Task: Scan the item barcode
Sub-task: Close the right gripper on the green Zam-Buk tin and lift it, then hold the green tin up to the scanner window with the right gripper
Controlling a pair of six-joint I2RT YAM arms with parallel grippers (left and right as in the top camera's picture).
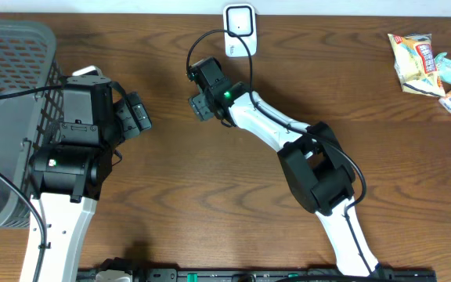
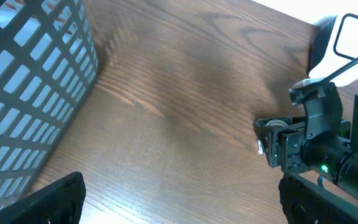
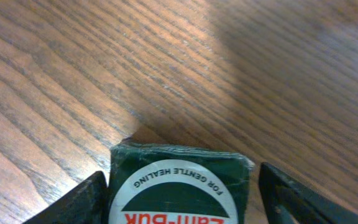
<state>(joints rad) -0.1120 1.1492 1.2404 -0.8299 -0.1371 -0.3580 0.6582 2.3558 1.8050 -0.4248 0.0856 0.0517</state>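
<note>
Scan pending: green box [image 3: 180,186] is being framed by the right tool [image 1: 200,105], just short of the scanner [image 1: 239,27].

Overhead: the scanner is being seen just beyond the right tool, toward the far edge of the desk [image 1: 210,188]. The left tool [image 1: 137,114], wide open and empty, is sitting farther off by the basket [image 1: 6,94], so the right arm is being judged nearer.
Left wrist: the box is not being made out clearly.
Right wrist: the box is being shown with its label facing the camera, between partly open fingers [image 3: 73,202]. Whether it is being gripped cannot be told.
</note>
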